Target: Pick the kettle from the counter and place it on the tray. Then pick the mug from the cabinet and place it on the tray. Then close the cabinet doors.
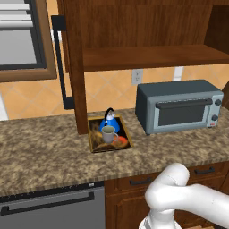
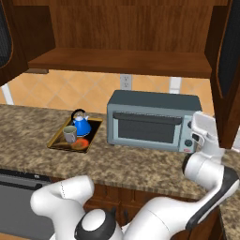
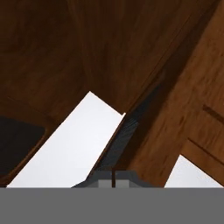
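Note:
The bright-blue kettle (image 1: 110,120) (image 2: 82,124) and the grey mug (image 1: 108,134) (image 2: 70,134) both stand on the wood-rimmed tray (image 1: 92,141) (image 2: 55,141), mug in front of kettle, on the granite counter (image 1: 40,147) (image 2: 140,161). Above, the cabinet (image 1: 147,56) (image 2: 122,58) is open, its shelf bare. Its left door (image 1: 75,71) (image 2: 7,44) and right door (image 2: 228,65) stand swung out. My arm's hand (image 2: 203,124) is raised at the right, beside the right door's lower edge. My gripper (image 3: 113,179) is shut on nothing, facing close-up brown cabinet wood (image 3: 109,48).
A grey toaster oven (image 1: 179,107) (image 2: 150,121) sits on the counter right of the tray. A dishwasher front (image 1: 49,208) is below the counter at left, drawers (image 1: 143,181) beside it. A window (image 1: 18,36) is at the upper left.

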You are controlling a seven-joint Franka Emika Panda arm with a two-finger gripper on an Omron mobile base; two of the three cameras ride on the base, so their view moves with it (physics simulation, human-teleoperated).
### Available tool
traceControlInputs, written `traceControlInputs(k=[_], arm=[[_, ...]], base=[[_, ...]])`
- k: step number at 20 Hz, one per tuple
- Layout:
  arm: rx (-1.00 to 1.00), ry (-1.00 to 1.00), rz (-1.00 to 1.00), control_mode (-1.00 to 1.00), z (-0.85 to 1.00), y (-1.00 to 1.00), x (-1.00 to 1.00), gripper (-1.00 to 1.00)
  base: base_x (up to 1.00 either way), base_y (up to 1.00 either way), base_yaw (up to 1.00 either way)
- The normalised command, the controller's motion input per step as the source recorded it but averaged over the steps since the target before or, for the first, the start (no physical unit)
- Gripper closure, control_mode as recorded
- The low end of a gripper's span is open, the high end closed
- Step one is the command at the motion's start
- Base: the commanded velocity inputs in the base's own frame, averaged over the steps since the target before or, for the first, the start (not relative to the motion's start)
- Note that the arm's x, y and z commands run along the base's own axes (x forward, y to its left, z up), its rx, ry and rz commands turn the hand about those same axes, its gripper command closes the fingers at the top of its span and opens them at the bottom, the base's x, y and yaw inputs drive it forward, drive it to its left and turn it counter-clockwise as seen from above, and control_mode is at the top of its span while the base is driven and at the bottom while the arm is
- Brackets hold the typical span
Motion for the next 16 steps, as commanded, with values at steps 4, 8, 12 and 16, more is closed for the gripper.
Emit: traceControlInputs(k=[4, 8, 12, 16], arm=[[-0.09, -0.11, 0.0, -1.0, 0.31, 0.01, -0.44, 1.0], [-0.07, 0.03, 0.0, -1.0, 0.43, 0.0, -0.23, 1.0], [-0.1, 0.28, -0.01, -1.0, 0.23, 0.0, 0.01, 1.0], [-0.13, 0.37, 0.0, -1.0, -0.11, 0.0, 0.2, 1.0]], base=[[0.0, 0.0, 0.0], [0.0, 0.0, 0.0], [0.0, 0.0, 0.0], [0.0, 0.0, 0.0]])
